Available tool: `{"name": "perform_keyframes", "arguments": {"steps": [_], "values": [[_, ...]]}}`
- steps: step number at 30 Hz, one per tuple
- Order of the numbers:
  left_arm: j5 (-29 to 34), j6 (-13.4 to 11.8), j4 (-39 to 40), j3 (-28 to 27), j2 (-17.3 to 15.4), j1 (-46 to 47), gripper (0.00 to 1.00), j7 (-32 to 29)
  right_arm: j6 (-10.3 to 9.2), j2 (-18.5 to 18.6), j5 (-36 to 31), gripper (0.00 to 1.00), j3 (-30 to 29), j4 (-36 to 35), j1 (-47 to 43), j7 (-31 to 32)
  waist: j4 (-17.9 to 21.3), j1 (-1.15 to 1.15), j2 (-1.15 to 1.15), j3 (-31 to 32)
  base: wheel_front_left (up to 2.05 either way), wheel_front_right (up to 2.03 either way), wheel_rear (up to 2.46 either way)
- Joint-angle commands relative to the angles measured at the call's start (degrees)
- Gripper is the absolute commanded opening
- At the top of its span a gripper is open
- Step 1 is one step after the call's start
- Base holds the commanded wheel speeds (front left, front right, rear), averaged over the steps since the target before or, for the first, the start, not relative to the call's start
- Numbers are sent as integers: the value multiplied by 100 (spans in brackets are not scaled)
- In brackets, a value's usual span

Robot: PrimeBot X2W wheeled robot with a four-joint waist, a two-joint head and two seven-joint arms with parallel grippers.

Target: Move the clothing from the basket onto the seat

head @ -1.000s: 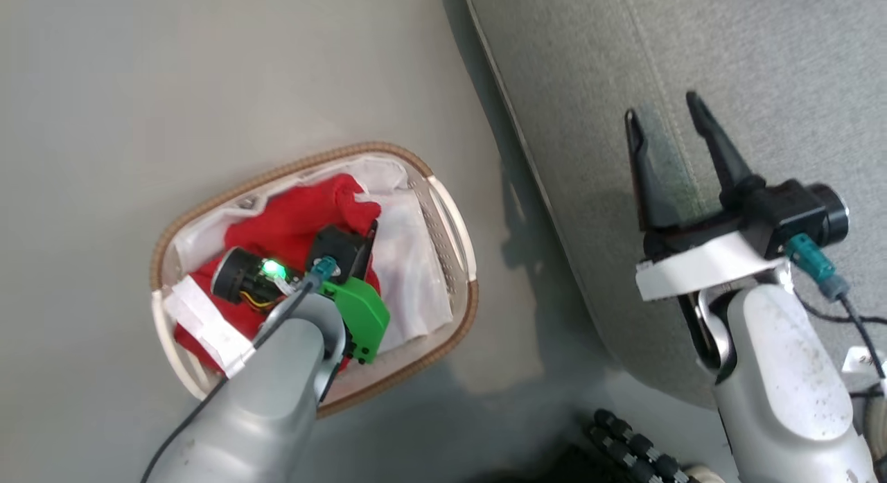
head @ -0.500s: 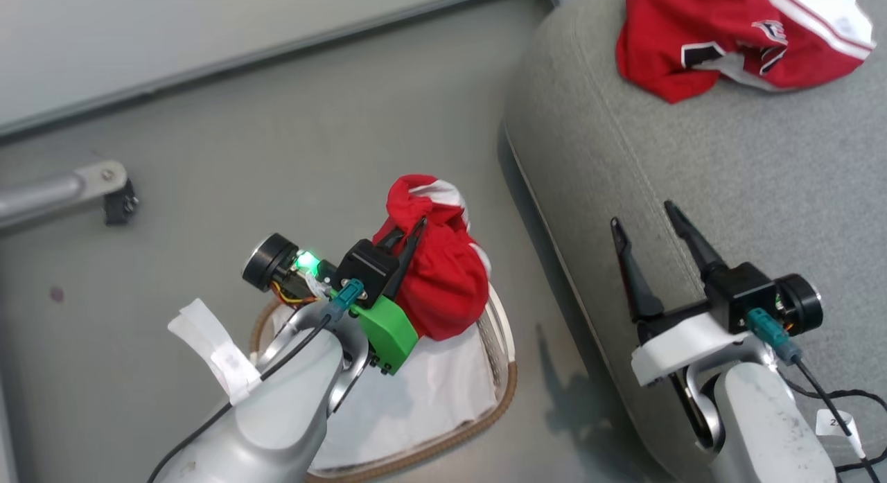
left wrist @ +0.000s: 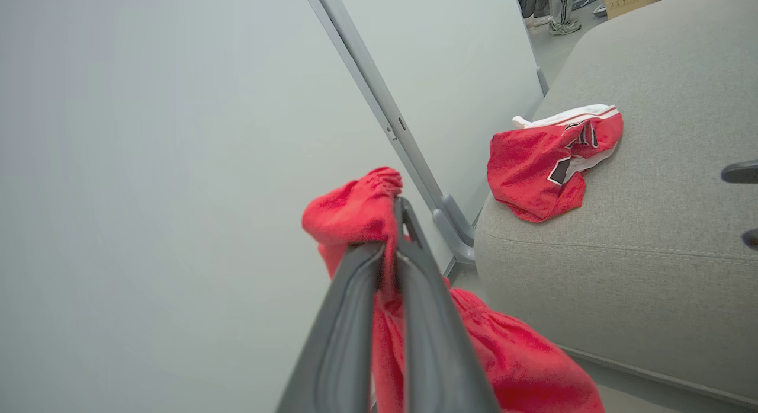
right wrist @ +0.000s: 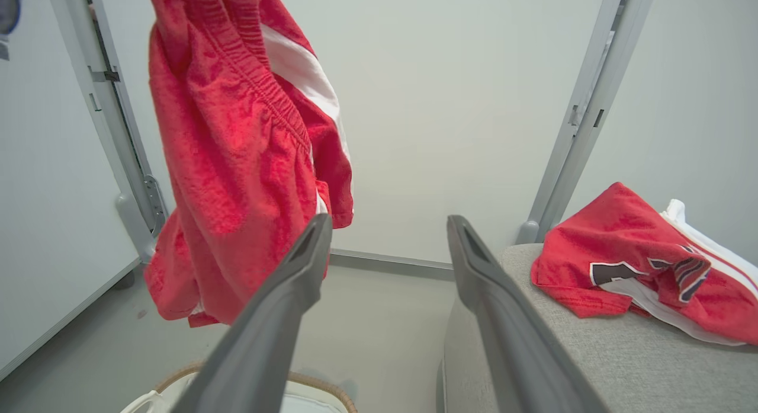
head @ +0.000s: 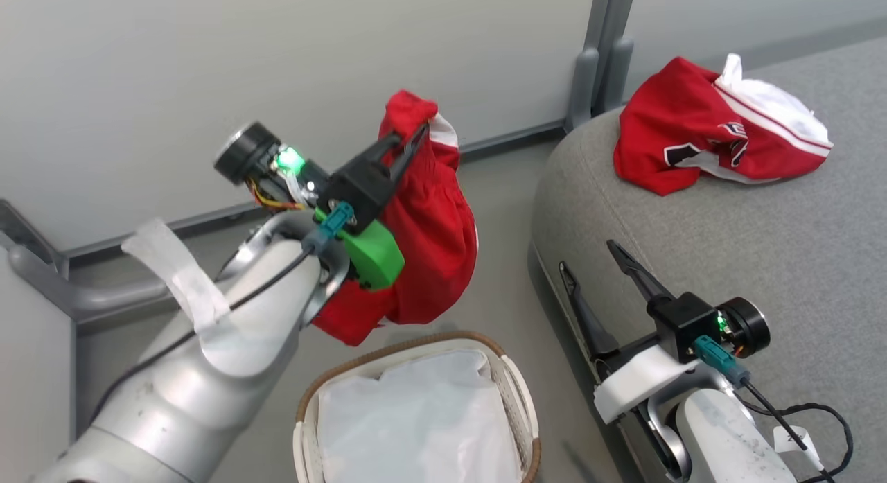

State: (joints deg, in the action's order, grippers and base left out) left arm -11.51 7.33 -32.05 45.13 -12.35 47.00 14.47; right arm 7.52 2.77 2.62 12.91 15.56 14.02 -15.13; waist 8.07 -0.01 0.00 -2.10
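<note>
Nearest, the basket [head: 443, 339] stands on the floor [head: 506, 192] beside the seat's [head: 693, 275] rounded corner. Its white liner [head: 416, 420] is exposed, and no red cloth can be seen inside it. To the right, the right end effector [head: 587, 256] hovers over the seat's front edge with its fingers spread and nothing between them. Above the basket, the left end effector [head: 410, 138] has its fingers pressed together on a bunched fold of a red garment [head: 429, 247], apparently shorts with an elastic band and a white side stripe. This piece hangs free in the air, apart from the seat. Its long axis is near vertical, with the pinched end uppermost and the loose hems pointing down toward the basket. Farther off, the jersey [head: 693, 143] lies crumpled on the seat. Its long axis runs across the cushion and its white-trimmed edge turns away from the robot.

Judged progress: one garment is delivered, a second is lifted out but not yet carried over, and the basket is probably emptied. Transfer and release remain.
</note>
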Motion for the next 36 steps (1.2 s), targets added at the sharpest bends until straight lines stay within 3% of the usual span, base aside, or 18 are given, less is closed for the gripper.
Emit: {"name": "perform_keyframes", "arguments": {"steps": [1, 7, 13, 24, 34, 35, 36], "values": [[-78, 15, -4, 34, -58, 186, 0, -10, -6, 21, 63, 100, 63, 34, 68, -2, -62, 1, 0, 267, 0, 0, 0], [-202, 19, -79, 102, -123, 776, 0, -43, -6, 21, 173, 100, 436, 153, 238, -3, -102, 1, 0, 295, 0, 0, 0], [-331, 19, -100, 256, 31, 1237, 0, -129, -6, 22, 307, 100, 835, 262, 473, -3, -239, 1, 0, 339, 0, 0, 0], [-613, 14, -56, 695, 481, 1651, 0, -288, -7, 20, 149, 100, 929, 949, 1390, -2, -556, 1, 0, 419, 0, 0, 0], [-964, 14, -10, 1001, 642, 1650, 0, -239, -7, 22, 261, 100, 1001, 1315, 2000, -2, -802, 1, 0, 480, 0, 0, 0], [-1009, 15, 10, 1020, 652, 1633, 0, -244, -6, 21, 267, 47, 988, 1343, 2034, -2, -823, 1, 0, 485, 0, 0, 0], [-1062, 15, 40, 1048, 658, 1620, 0, -248, -6, 20, 261, 36, 977, 1377, 2071, -2, -844, 1, 0, 488, 0, 0, 0]]}}
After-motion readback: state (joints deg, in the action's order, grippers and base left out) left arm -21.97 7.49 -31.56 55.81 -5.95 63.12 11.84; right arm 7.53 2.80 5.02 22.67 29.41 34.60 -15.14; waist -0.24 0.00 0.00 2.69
